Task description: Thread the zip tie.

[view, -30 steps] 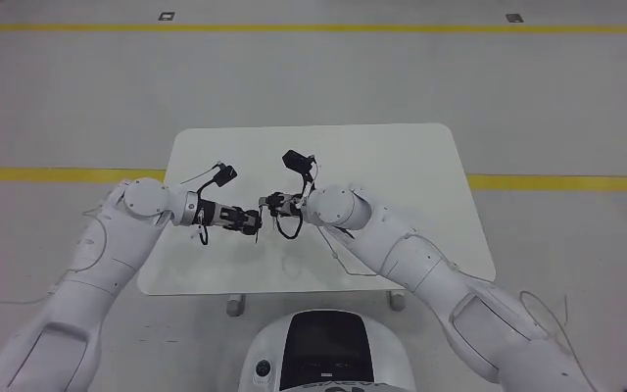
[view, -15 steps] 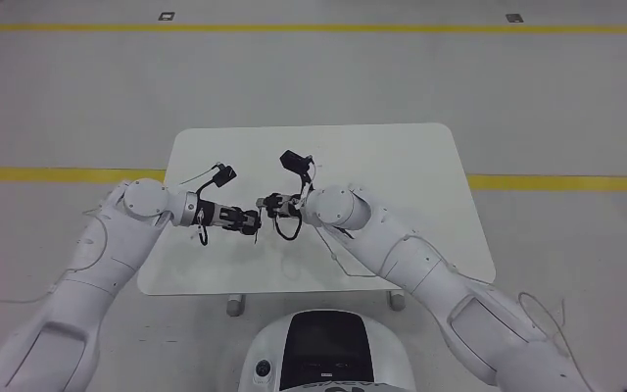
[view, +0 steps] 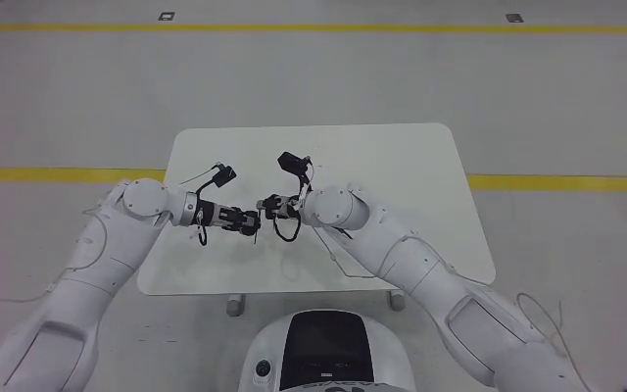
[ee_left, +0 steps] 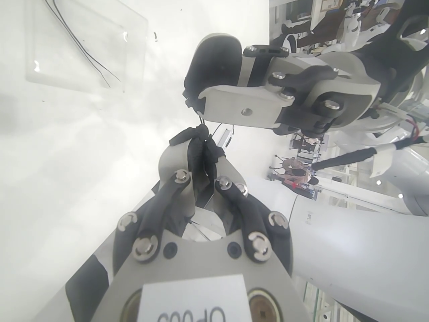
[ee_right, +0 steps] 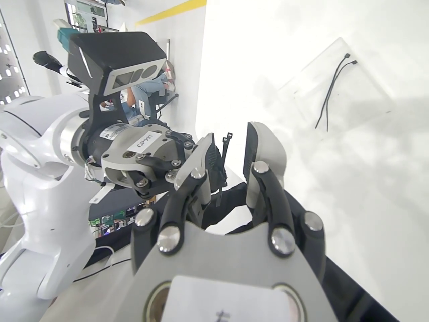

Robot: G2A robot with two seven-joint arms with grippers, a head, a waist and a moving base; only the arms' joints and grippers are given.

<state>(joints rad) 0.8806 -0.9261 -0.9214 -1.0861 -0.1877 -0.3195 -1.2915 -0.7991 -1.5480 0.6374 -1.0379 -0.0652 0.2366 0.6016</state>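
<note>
Left gripper (ee_left: 200, 142) pinches the zip tie (ee_right: 224, 150) up above the table (view: 411, 167), right gripper (ee_right: 231, 135) gapes around its head end, so close off-centre and that thin strap could flex and slip free.

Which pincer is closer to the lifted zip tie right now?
Left. The left pincer is shut on the zip tie; the right pincer is open, its fingers either side of it, contact unclear.

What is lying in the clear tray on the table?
Two thin black zip ties lie side by side in the clear tray, heads at one end. Nothing covers them; the white table shows through beneath.
</note>
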